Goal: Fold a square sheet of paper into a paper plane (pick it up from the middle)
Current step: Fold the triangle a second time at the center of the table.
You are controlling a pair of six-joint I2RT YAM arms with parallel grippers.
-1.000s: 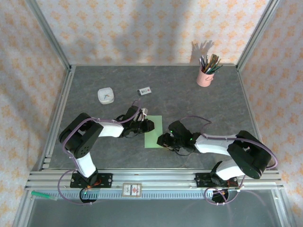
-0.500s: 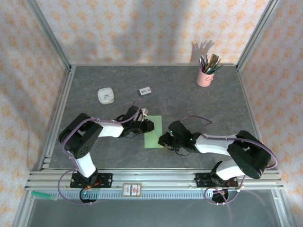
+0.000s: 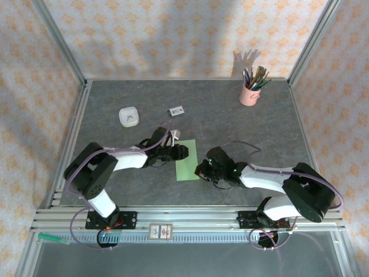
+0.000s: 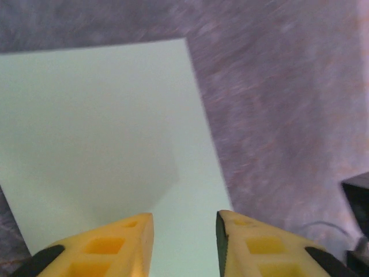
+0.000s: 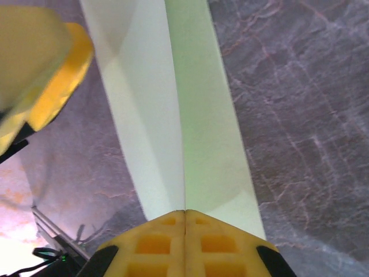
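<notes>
The pale green sheet of paper point(image 3: 186, 161) lies on the grey table between the two arms as a narrow upright rectangle. From the left wrist it appears as a flat pale sheet point(image 4: 104, 127). My left gripper point(image 3: 183, 152) hovers over its left side, and there the left gripper point(image 4: 184, 242) is open, with a gap and nothing between its fingers. My right gripper point(image 3: 200, 171) is at the sheet's right edge. Seen from the right wrist, the right gripper point(image 5: 184, 212) is shut on the paper point(image 5: 202, 121), and a straight crease runs away from its tips. No paper plane shape shows.
A pink pencil cup point(image 3: 250, 92) stands at the back right. A small white dish point(image 3: 128, 117) and a small printed card point(image 3: 176, 111) lie at the back left. Metal rails and patterned walls enclose the table. The left finger point(image 5: 55, 75) intrudes in the right wrist view.
The right gripper's jaws have closed onto the paper. The left gripper has opened a little, and the left arm's elbow has swung outward to the left.
</notes>
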